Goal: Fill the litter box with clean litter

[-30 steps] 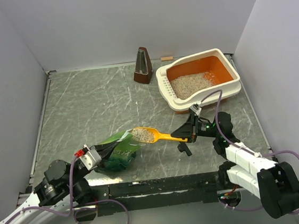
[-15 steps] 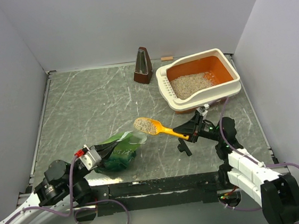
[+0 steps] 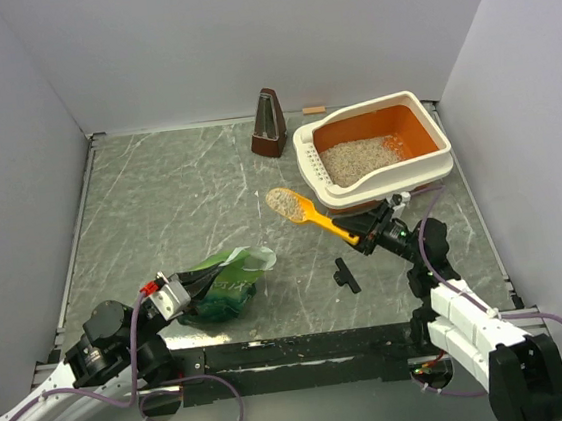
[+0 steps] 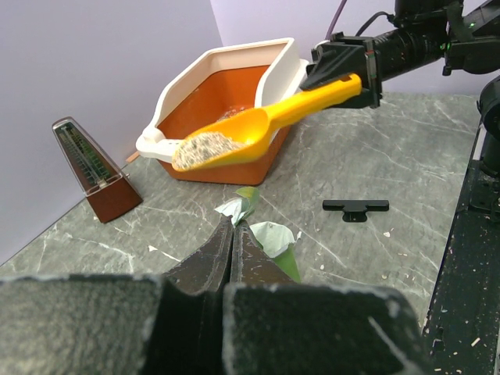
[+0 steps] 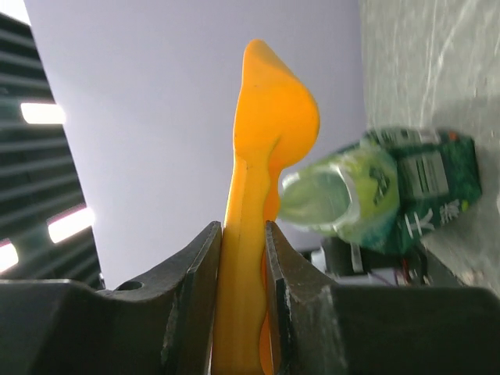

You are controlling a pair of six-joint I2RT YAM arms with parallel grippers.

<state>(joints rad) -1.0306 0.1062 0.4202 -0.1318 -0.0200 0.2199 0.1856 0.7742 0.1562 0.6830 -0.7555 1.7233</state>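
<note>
Right gripper (image 3: 366, 239): clamped on the handle of the scoop (image 3: 299, 209), with the bowl pointing far-left.
Scoop load: litter (image 3: 282, 201) heaped in the bowl, held above the table.
Box (image 3: 428, 169): far right, just beyond the right gripper. The scoop bowl is just left of its slotted end, outside it.
Box contents: a layer of litter on the orange floor.
Left gripper (image 3: 191, 288): closed on the edge of the bag (image 3: 230, 281), near left.

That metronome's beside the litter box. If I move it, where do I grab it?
Probably take the metronome by its narrow upper half, coming down from above: it stands upright and tapers toward its top, so it is slimmest there; the base is wider.
</note>
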